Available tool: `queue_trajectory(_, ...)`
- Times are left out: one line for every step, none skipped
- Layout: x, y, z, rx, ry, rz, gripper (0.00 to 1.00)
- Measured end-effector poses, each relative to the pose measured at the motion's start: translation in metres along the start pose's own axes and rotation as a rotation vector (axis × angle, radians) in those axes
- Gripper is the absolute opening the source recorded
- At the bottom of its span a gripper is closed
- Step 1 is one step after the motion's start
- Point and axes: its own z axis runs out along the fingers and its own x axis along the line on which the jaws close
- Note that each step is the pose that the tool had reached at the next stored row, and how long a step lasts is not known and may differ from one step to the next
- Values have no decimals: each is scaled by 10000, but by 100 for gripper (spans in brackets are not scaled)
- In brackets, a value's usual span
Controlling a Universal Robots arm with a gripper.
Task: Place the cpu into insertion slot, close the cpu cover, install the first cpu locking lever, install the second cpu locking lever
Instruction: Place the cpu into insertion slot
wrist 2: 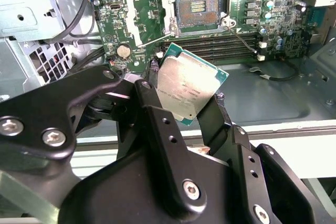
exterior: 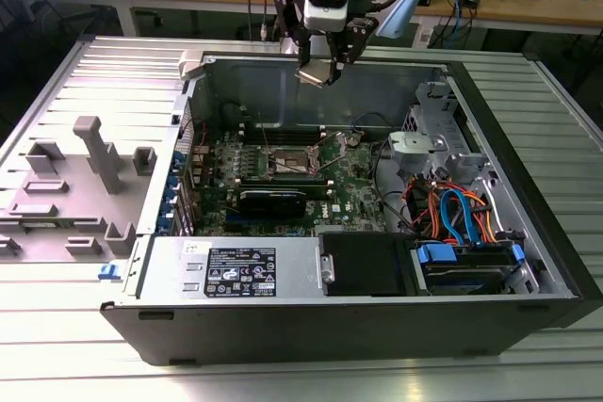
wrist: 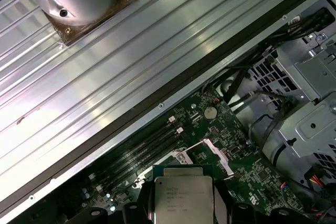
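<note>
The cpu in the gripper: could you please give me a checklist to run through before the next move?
1. Grip: the cpu sits clamped in the gripper: ok.
2. The insertion slot is empty: ok.
3. The cpu cover is swung open, off the slot: ok.
4. Chip orientation matches the slot: cannot tell.
5. Alignment over the slot: not ok, it seems; in the exterior view the gripper hangs near the case's back edge.

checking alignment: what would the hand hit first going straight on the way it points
The hand, shut on the cpu, would likely meet the memory slots beside the open socket; depth unclear.
</note>
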Motion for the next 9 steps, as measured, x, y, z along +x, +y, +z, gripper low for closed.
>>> queue_trajectory(0,0,0,0,-1,8,55)
queue_trajectory(0,0,0,0,-3,25,55)
queue_trajectory(0,0,0,-1,-6,64,55)
queue_trajectory(0,-1,1,-2,-13,143,55)
queue_trajectory(0,-1,2,-5,-20,227,55)
queue_trajectory(0,-1,4,-7,-29,330,55)
queue_trajectory(-1,-1,4,-9,-37,429,55)
queue_trajectory(-1,-1,5,-10,-46,520,55)
queue_trajectory(-1,-1,6,-12,-54,620,55)
